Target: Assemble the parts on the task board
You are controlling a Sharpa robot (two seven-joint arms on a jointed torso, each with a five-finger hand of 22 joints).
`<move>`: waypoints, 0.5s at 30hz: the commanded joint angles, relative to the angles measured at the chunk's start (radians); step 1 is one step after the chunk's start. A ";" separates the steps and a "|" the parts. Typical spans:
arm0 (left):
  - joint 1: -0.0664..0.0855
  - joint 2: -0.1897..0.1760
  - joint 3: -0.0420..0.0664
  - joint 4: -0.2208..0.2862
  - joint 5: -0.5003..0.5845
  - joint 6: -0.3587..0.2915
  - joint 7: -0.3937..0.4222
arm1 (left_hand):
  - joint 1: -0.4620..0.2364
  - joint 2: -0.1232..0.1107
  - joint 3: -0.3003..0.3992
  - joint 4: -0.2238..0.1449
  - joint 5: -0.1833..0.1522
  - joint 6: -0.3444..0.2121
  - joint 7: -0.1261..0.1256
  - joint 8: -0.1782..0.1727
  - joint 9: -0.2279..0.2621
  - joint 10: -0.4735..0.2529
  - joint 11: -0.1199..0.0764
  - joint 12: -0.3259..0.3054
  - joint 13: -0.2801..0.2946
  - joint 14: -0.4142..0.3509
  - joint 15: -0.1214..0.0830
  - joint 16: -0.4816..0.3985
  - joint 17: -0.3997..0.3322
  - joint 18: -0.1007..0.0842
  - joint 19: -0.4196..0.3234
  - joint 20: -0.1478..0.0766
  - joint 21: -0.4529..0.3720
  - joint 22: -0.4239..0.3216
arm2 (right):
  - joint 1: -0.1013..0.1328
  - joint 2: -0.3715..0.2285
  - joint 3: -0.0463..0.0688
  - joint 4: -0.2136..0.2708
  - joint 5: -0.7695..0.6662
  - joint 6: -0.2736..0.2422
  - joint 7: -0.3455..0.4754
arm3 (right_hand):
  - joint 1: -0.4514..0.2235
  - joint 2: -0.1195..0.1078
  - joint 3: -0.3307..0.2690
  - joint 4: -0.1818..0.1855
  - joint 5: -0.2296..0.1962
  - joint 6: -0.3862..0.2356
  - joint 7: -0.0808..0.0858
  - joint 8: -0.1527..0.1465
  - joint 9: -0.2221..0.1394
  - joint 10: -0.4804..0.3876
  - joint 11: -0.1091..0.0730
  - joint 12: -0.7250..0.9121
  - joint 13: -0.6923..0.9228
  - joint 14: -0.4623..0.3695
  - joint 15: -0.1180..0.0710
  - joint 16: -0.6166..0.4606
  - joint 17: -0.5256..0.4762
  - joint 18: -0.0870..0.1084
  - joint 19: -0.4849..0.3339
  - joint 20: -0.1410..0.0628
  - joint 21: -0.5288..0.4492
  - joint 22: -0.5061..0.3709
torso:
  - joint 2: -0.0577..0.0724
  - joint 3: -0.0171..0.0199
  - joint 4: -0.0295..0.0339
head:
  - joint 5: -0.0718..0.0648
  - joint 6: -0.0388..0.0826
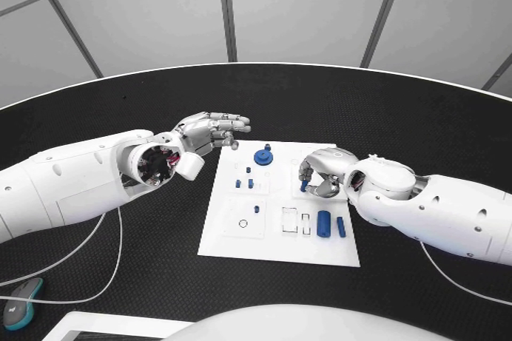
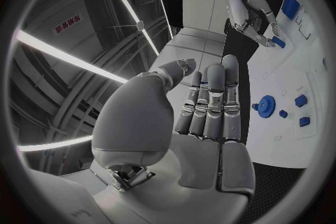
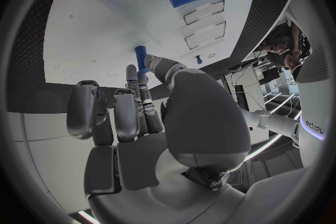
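Right robot hand [image 1: 325, 171] pinches slim blue peg [image 3: 140, 58].

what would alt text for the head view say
The robot's right hand pinches a small blue peg over the white task board. The left hand hovers with nothing in it beside the board's far left corner. A blue gear and other blue parts lie on the board.

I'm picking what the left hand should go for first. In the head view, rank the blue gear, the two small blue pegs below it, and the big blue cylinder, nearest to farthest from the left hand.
From the left hand:
1. Blue gear, at the task board's far edge.
2. Two small blue pegs, just below the gear.
3. Big blue cylinder, toward the board's near right side.
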 commanded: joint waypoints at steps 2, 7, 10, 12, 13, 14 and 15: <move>0.000 -0.001 0.000 0.003 0.000 0.000 -0.001 | -0.002 0.010 -0.006 -0.001 0.001 -0.005 0.000 0.006 0.000 -0.007 0.002 0.004 -0.002 -0.007 0.002 -0.005 -0.001 0.015 -0.007 0.000 -0.004 -0.001 | 0.000 0.003 0.000 -0.003 0.000 0.006 0.002 | 0.007 0.008 0.007 -0.001 0.007 0.015 -0.001 0.009 0.003 0.013 -0.001 0.007 -0.001 0.035 -0.006 0.003 0.001 0.009 0.019 -0.008 0.007 0.083 | 0.001 -0.0004 0.0003 | 0.001 -0.002; 0.000 -0.001 0.000 0.003 0.000 -0.001 -0.001 | -0.002 0.010 -0.006 -0.001 0.001 -0.005 0.000 0.006 0.000 -0.007 0.002 0.004 -0.002 -0.007 0.002 -0.005 -0.001 0.015 -0.007 0.000 -0.004 -0.001 | -0.001 0.006 0.000 -0.006 0.000 0.009 0.003 | 0.008 0.011 0.009 -0.002 0.008 0.021 -0.001 0.011 0.005 0.018 -0.003 0.008 -0.002 0.035 -0.007 0.003 0.000 0.009 0.019 -0.009 0.007 0.083 | 0.000 0.0010 -0.0003 | 0.002 -0.004; 0.000 -0.002 0.000 0.002 0.000 -0.001 -0.001 | -0.002 0.010 -0.006 -0.001 0.001 -0.005 0.000 0.006 0.000 -0.007 0.002 0.004 -0.002 -0.007 0.002 -0.005 -0.001 0.015 -0.007 0.000 -0.004 -0.001 | -0.002 0.007 -0.001 -0.007 0.000 0.010 0.004 | 0.008 0.011 0.010 -0.002 0.008 0.022 -0.001 0.012 0.005 0.020 -0.003 0.009 -0.002 0.035 -0.007 0.004 0.001 0.009 0.019 -0.010 0.006 0.083 | 0.000 0.0005 -0.0007 | 0.002 -0.005; 0.000 -0.002 0.000 0.002 0.000 -0.002 -0.001 | -0.002 0.010 -0.006 -0.001 0.001 -0.005 0.000 0.006 0.000 -0.007 0.002 0.004 -0.002 -0.007 0.002 -0.005 -0.001 0.015 -0.007 0.000 -0.004 -0.001 | -0.003 0.008 -0.001 -0.008 0.000 0.010 0.004 | 0.008 0.013 0.010 -0.002 0.008 0.026 -0.001 0.013 0.006 0.023 -0.003 0.009 -0.002 0.035 -0.008 0.004 0.001 0.009 0.019 -0.010 0.007 0.083 | 0.000 0.0003 -0.0007 | 0.002 -0.005; 0.000 -0.002 0.000 0.002 0.000 -0.002 -0.001 | -0.002 0.010 -0.006 -0.001 0.001 -0.005 0.000 0.006 0.000 -0.007 0.002 0.004 -0.002 -0.007 0.002 -0.005 -0.001 0.015 -0.007 0.000 -0.004 -0.001 | -0.003 0.008 -0.001 -0.008 0.000 0.010 0.004 | 0.008 0.013 0.010 -0.002 0.008 0.026 -0.001 0.013 0.006 0.023 -0.003 0.009 -0.002 0.035 -0.008 0.004 0.001 0.009 0.019 -0.010 0.007 0.083 | 0.000 0.0003 -0.0005 | 0.002 -0.006; 0.000 -0.002 0.000 0.002 0.000 -0.002 -0.001 | -0.002 0.010 -0.006 -0.001 0.001 -0.005 0.000 0.006 0.000 -0.007 0.002 0.004 -0.002 -0.007 0.002 -0.005 -0.001 0.015 -0.007 0.000 -0.004 -0.001 | -0.004 0.009 -0.001 -0.008 0.000 0.010 0.004 | 0.007 0.013 0.010 -0.002 0.007 0.027 -0.001 0.014 0.007 0.025 -0.003 0.010 -0.002 0.035 -0.008 0.003 0.000 0.009 0.019 -0.010 0.007 0.083 | 0.000 0.0004 -0.0002 | 0.002 -0.006; 0.000 -0.002 0.000 0.002 0.000 -0.002 -0.001 | -0.002 0.010 -0.006 -0.001 0.001 -0.005 0.000 0.006 0.000 -0.007 0.002 0.004 -0.002 -0.007 0.002 -0.005 -0.001 0.015 -0.007 0.000 -0.004 -0.001 | -0.004 0.009 -0.001 -0.009 0.000 0.010 0.004 | 0.007 0.013 0.010 -0.002 0.007 0.027 -0.001 0.014 0.007 0.025 -0.003 0.010 -0.002 0.035 -0.008 0.003 0.000 0.009 0.019 -0.010 0.007 0.083 | 0.000 0.0003 0.0000 | 0.003 -0.006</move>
